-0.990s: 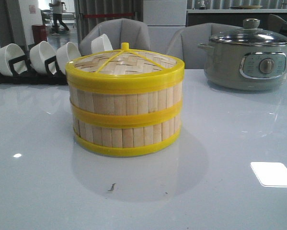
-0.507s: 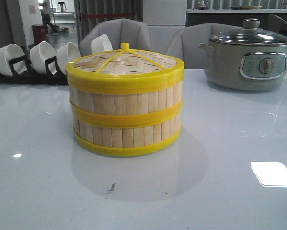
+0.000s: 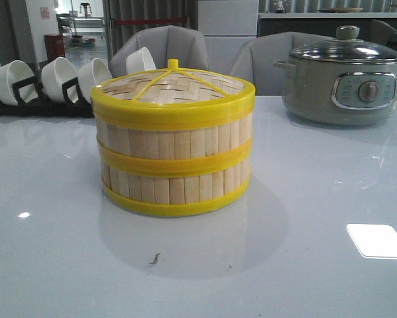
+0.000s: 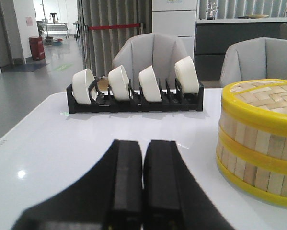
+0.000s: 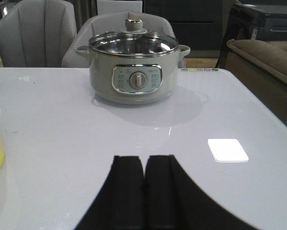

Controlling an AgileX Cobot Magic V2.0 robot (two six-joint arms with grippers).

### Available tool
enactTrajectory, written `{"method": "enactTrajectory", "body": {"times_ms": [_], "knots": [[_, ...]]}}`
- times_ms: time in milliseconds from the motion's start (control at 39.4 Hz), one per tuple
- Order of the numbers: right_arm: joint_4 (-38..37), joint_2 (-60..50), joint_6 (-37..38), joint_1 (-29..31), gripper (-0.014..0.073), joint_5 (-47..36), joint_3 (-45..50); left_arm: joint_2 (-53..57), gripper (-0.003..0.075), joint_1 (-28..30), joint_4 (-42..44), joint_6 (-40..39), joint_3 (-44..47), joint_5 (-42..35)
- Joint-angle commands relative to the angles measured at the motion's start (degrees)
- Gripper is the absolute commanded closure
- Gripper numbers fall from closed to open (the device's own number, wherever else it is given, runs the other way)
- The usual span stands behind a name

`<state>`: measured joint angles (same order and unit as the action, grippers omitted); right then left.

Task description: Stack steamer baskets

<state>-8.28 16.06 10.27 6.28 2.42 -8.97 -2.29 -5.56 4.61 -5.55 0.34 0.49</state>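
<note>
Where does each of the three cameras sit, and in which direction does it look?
Front view: sits low at the table edge, faces forward at the stacked steamer baskets under their lid; no part of the robot shows.
Left wrist view: on the left arm, looks over the shut left gripper toward the bowl rack.
Right wrist view: on the right arm, looks over the shut right gripper toward the electric pot.
Shared: front and left wrist views both show baskets and rack; front and right wrist views both show the pot.

Two grey chairs (image 3: 205,50) stood behind the glossy white table (image 3: 317,199); a corridor floor (image 4: 33,81) stretched beyond, brightly lit.
</note>
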Motion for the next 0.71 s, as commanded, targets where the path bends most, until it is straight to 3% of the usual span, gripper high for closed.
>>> {"method": "enactTrajectory", "body": {"times_ms": [0, 685], "knots": [[-0.8, 0.5, -0.5, 0.3, 0.0539, -4.9, -1.7, 1.1, 0.0635, -0.4, -1.4, -0.2, 0.0, -5.5], [-0.8, 0.5, -0.5, 0.3, 0.0539, -5.0, -1.6, 3.3, 0.0635, -0.1, -1.0, -0.1, 0.1, -3.3]]}}
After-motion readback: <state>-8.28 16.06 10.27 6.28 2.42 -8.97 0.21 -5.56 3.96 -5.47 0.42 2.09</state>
